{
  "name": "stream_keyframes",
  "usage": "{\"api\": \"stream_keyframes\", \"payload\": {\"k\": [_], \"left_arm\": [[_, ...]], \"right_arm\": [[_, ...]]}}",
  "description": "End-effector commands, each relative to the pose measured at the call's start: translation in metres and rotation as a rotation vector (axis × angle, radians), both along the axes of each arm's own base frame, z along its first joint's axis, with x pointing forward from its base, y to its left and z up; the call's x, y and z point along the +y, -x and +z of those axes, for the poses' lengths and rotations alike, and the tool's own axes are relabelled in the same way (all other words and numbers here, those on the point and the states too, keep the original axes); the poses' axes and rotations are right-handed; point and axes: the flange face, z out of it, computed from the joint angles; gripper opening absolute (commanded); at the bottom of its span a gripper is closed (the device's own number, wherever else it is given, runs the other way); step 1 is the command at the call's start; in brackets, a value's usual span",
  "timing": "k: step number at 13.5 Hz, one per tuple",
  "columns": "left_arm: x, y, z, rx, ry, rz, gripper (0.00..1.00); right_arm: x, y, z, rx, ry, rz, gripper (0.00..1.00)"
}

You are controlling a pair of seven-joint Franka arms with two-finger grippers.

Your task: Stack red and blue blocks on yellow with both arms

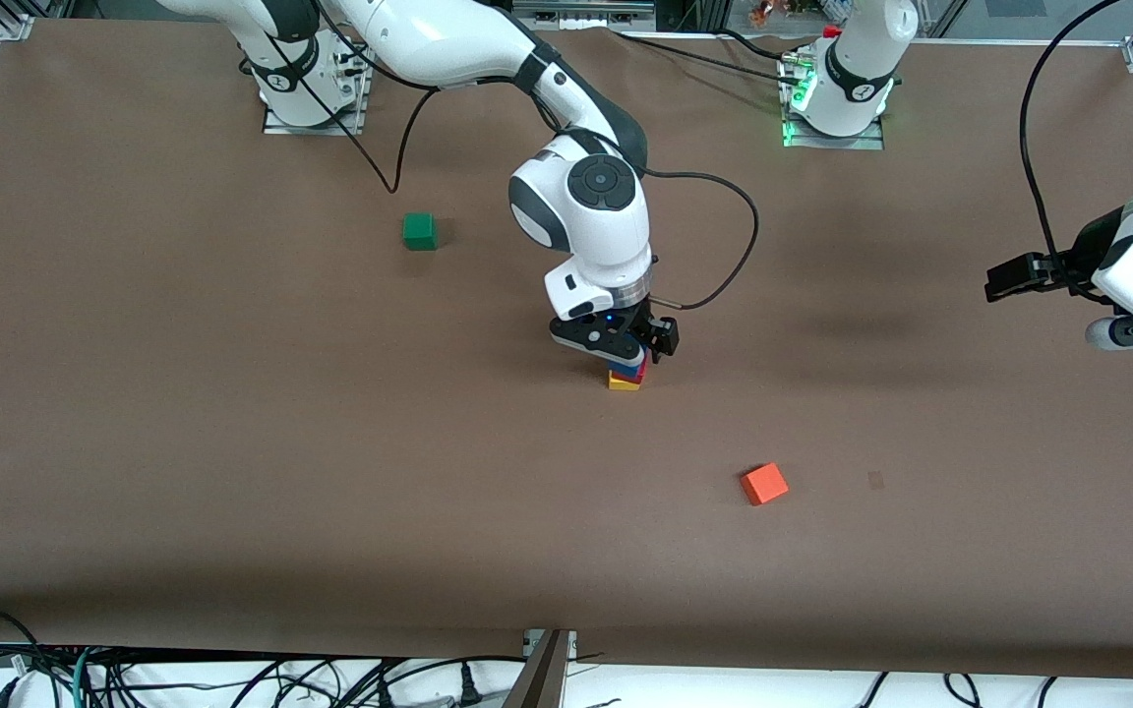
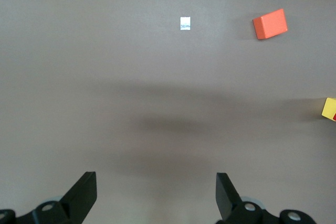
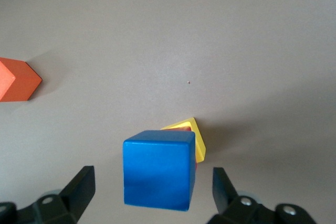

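Observation:
The yellow cube [image 1: 624, 383] stands mid-table with the red cube [image 1: 641, 370] on it and the blue cube [image 1: 625, 367] on top. My right gripper [image 1: 627, 360] is down around the top of this stack. In the right wrist view the right gripper [image 3: 152, 180] is open, with the blue cube [image 3: 159, 169] between its fingers and a gap on each side. The yellow cube [image 3: 199, 141] shows under the blue one, turned a little, with only a sliver of red. My left gripper [image 1: 999, 279] waits in the air at the left arm's end of the table, open and empty in its own view [image 2: 155, 183].
An orange cube [image 1: 764, 484] lies nearer the front camera than the stack, toward the left arm's end; it also shows in the left wrist view [image 2: 270, 23]. A green cube [image 1: 419, 231] lies farther from the camera, toward the right arm's end. A black cable [image 1: 724, 246] trails beside the right arm.

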Motion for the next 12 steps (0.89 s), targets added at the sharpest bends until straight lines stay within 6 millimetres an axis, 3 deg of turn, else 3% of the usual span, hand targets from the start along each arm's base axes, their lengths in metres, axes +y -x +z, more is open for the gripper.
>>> {"api": "stream_keyframes", "payload": {"k": [1,3,6,8,9,11,12], "left_arm": [[0.002,0.005,0.006,-0.017,0.004,-0.003,1.0],[0.007,0.003,0.012,-0.031,0.006,0.002,1.0],[0.003,-0.002,0.01,-0.033,0.007,-0.004,1.0],[0.003,-0.002,0.011,-0.034,0.008,-0.004,1.0],[0.003,-0.002,0.011,-0.034,0.008,-0.004,1.0],[0.003,-0.002,0.011,-0.034,0.007,-0.004,1.0],[0.002,-0.003,0.01,-0.033,0.008,-0.006,1.0]], "right_arm": [[-0.01,-0.008,0.032,0.022,0.013,-0.032,1.0],[-0.037,-0.023,0.083,0.045,-0.009,-0.073,1.0],[-0.124,-0.063,0.189,0.059,-0.078,-0.103,1.0],[-0.192,-0.086,0.217,0.085,-0.039,-0.062,1.0],[-0.231,-0.1,0.221,0.133,-0.051,-0.054,1.0],[-0.296,-0.108,0.24,0.189,-0.071,0.04,1.0],[-0.322,-0.101,0.249,0.201,-0.053,0.073,1.0]]}}
